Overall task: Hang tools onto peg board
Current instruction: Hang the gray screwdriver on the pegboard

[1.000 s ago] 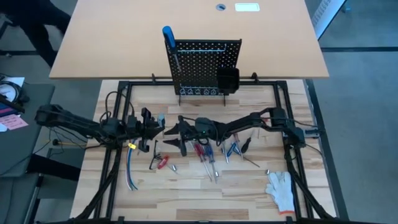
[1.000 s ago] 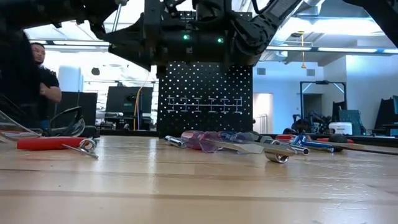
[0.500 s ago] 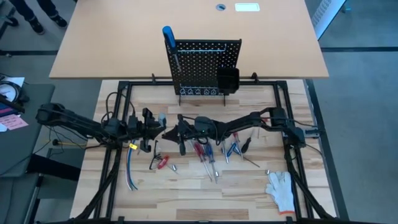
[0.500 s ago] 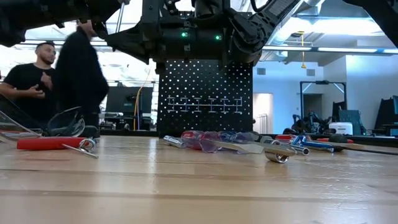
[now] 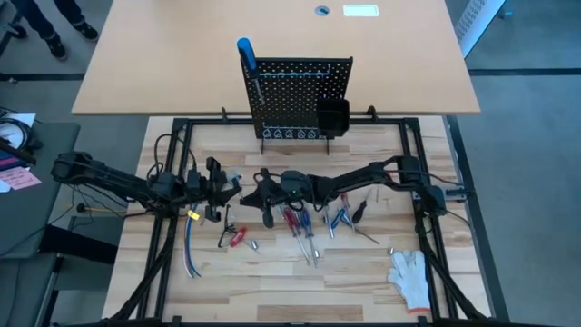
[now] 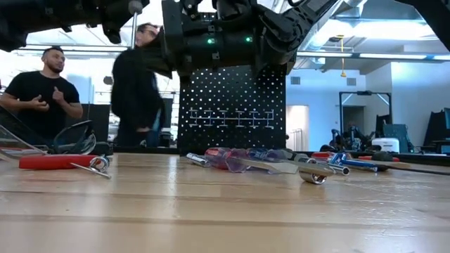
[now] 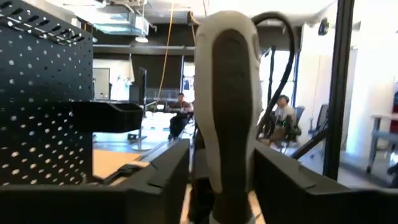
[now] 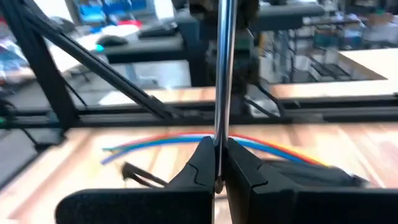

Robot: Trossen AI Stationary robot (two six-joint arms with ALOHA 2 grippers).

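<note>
**Above the middle of the table, the right gripper held a screwdriver as the left let it go**

Over the wooden table (image 5: 272,272), in front of the peg board (image 5: 298,95), the two arms met. The left gripper (image 5: 221,186) was opening around a grey and white handle (image 7: 231,112), which stood upright between its fingers in the left wrist view. The right gripper (image 5: 263,193) was closed on a thin metal shaft (image 8: 222,74), pinched between its two fingertips in the right wrist view. Judging by these views, the right held the same screwdriver that the left was letting go, in a handover between the arms.

To do this step well, one gripper should probably let go only when the other has a firm hold, and the shaft should stay straight so that it does not twist in the fingers. Then the tool has to be carried to the peg board and lowered through one of the holders on it; the tip must be lined up with care, because the holders look narrow.

The peg board was a black upright panel with rows of small holes and a small black bin (image 5: 331,116) on its right side. One blue-handled screwdriver (image 5: 246,54) already hung at its left edge. The other tools (image 5: 304,225) lay loose on the table below the arms, near a red-handled tool (image 5: 234,238). A white glove (image 5: 410,275) and coloured cables (image 5: 189,245) lay apart from them.
</note>
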